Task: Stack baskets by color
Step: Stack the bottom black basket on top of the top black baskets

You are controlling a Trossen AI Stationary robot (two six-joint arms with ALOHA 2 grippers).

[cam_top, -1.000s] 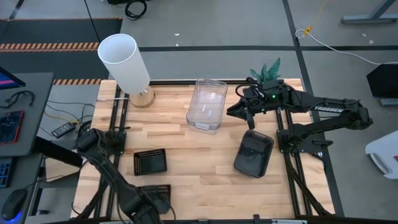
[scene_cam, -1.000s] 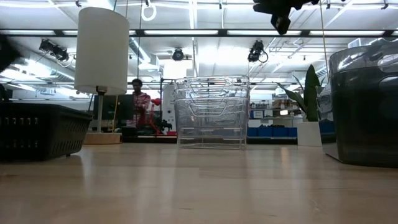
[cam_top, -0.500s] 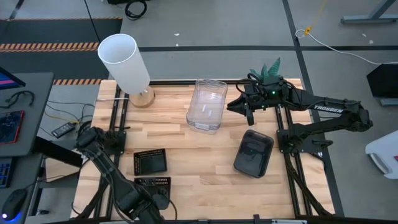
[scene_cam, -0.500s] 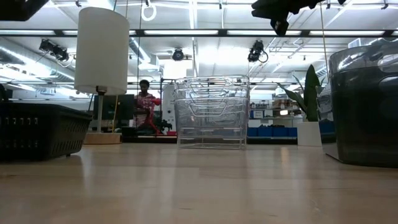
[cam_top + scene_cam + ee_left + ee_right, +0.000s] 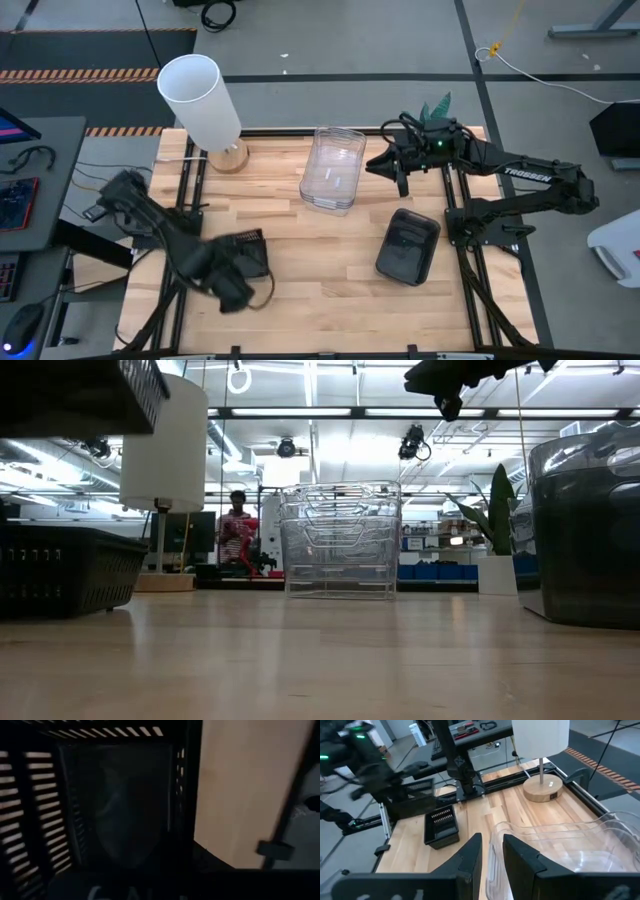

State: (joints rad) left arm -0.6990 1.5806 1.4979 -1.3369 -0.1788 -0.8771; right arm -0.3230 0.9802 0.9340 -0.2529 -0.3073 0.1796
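Clearly, the left hand (image 5: pixel 232 290) had its fingers pinched on a small black grid basket (image 5: pixel 240 262), lifted off the worktop (image 5: pixel 300 260), presumably to bring it over the matching black basket (image 5: pixel 65 570) resting at the left side. From the low camera, the raised basket (image 5: pixel 75 395) hung directly above that resting one, not yet nested. The right hand (image 5: pixel 400 170), fingers a little apart and gripping nothing, hovered just beside the stacked clear baskets (image 5: pixel 333 168) at the back centre. Nearer the front right sat the smoky grey stack (image 5: pixel 408 246). A white lamp (image 5: pixel 200 100) stood at the back left.
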